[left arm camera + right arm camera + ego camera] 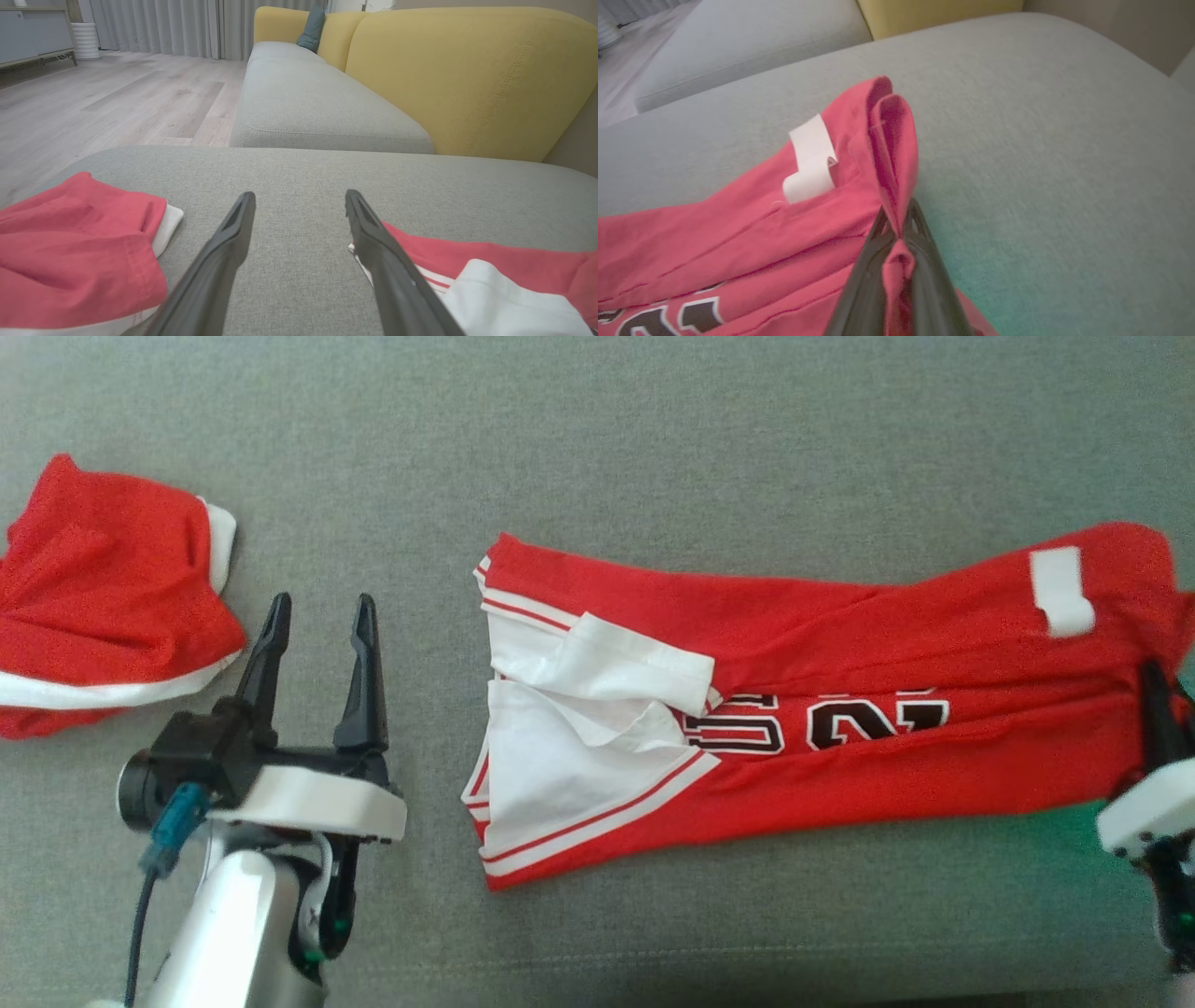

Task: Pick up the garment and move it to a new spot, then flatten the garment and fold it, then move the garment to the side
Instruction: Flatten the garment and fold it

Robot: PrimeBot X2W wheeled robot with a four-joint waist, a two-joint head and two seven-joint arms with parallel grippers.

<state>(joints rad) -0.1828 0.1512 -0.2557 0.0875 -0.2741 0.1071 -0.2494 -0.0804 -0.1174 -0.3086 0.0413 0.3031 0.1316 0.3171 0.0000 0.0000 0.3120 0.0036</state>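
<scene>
Garment (840, 728) in sight: a red jersey folded into a long strip, lying flat on the grey sofa cushion (653, 448) and running from the centre of the head view out to 3 o'clock. White sleeves (579, 747) with red piping are bunched at its centre-side end, black numbers (822, 721) edged in white show along the middle, and a white label (1060, 590) sits near the far end at 2 o'clock.

Over at 4 o'clock, the right end effector (899, 224) is clamped shut on the garment's end. The wrist view shows a fold of red cloth pinched between the two dark fingers and standing up above the tips.

The left end effector (322, 607) is at 8 o'clock, fingers spread wide and holding nothing, just beside the sleeve end but apart from it. At 9 o'clock lies a second red piece of clothing (103, 597) with white trim, crumpled, apart from the jersey. The left wrist view takes in a yellow backrest (467, 70) at 2 o'clock and a wooden floor (117, 98) at 10 o'clock.
</scene>
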